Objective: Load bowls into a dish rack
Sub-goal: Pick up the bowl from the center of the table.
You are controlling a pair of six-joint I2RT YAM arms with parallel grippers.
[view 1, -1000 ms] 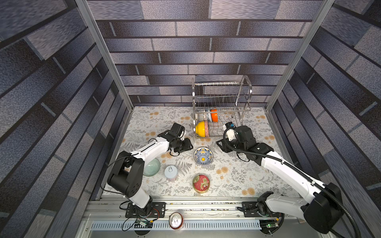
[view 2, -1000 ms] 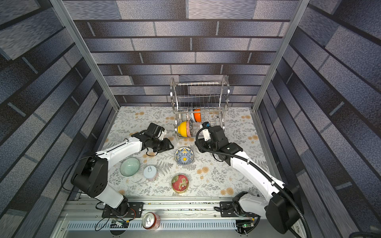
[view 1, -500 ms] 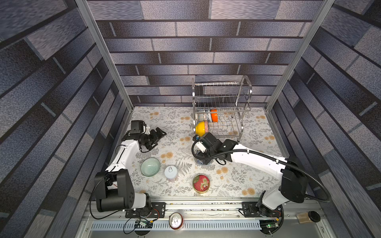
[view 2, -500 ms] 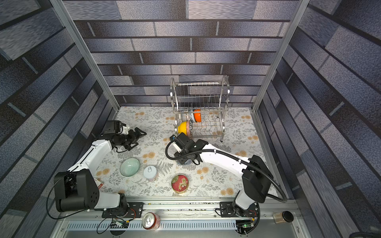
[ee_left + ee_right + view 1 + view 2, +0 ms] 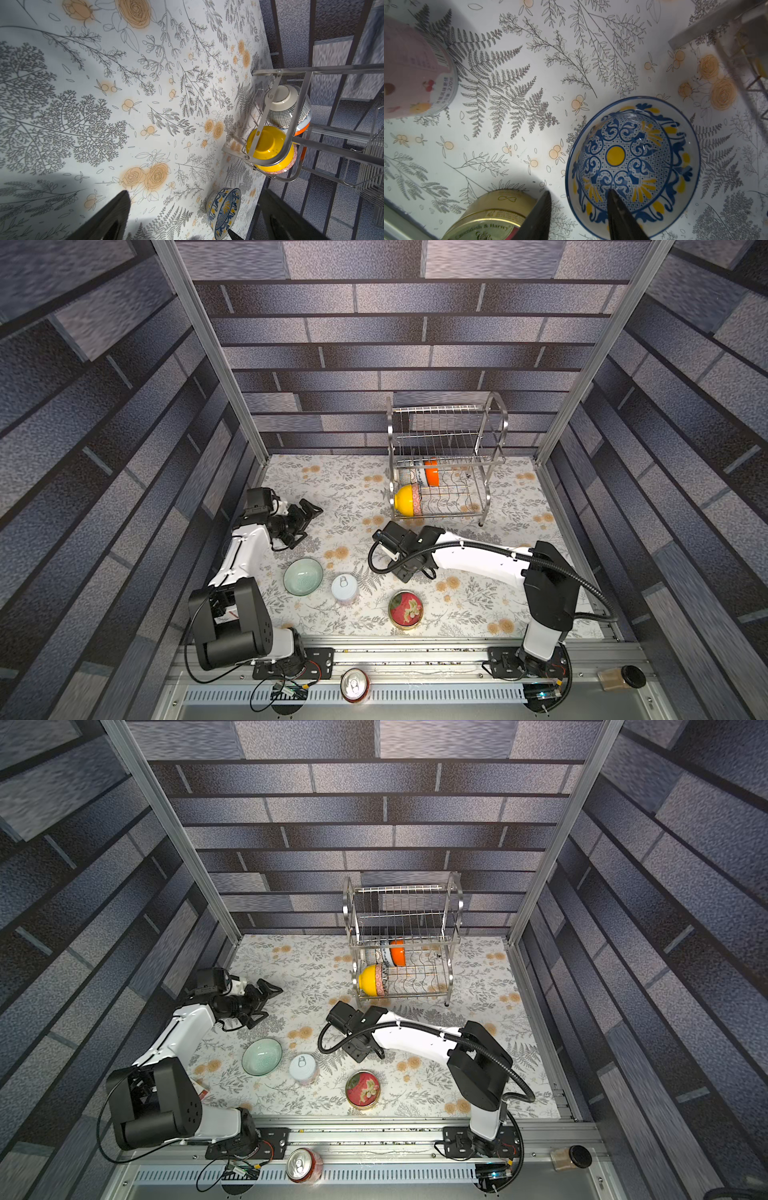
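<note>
Blue-yellow bowl point(image 5: 631, 158) rim straddled by right hand point(image 5: 579, 191), spread, not clamped; left hand point(image 5: 196, 192) spread, empty.

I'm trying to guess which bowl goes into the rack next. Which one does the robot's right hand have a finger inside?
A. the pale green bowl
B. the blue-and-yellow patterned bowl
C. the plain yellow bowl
B: in the right wrist view the right hand has one finger inside the blue-and-yellow patterned bowl and the other outside its rim, with the hand not yet closed on it.
</note>
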